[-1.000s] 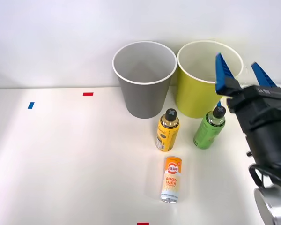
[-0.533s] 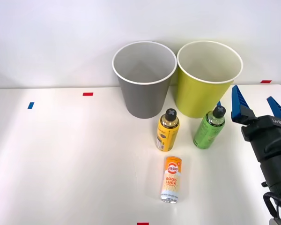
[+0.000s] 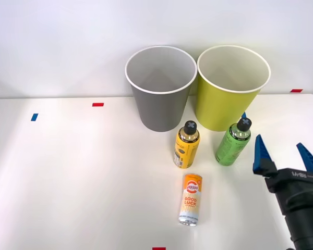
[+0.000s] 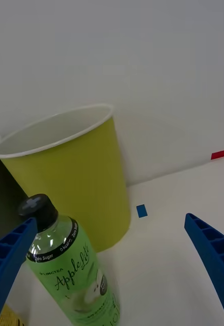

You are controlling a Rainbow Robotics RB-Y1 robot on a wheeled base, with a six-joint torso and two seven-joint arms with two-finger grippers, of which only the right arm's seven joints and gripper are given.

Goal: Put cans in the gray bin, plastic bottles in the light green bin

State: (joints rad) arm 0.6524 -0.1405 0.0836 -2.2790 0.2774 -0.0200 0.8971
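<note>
The right hand [image 3: 287, 154], blue ribbed fingers spread wide and empty, hovers well above the white table [image 3: 68, 182] just right of the upright bright green black-capped plastic bottle [image 3: 232, 141], which stands before the tall yellow-green bin [image 3: 227, 104], apparently lining up a grasp.

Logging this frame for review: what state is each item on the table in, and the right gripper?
Gray bin: upright, nothing seen inside.
Light green bin: upright, nothing seen inside.
Yellow bottle: standing, capped.
Green bottle: standing, capped.
Orange-and-white can: lying on its side.
Right gripper: open, holding nothing, beside the green bottle.
</note>
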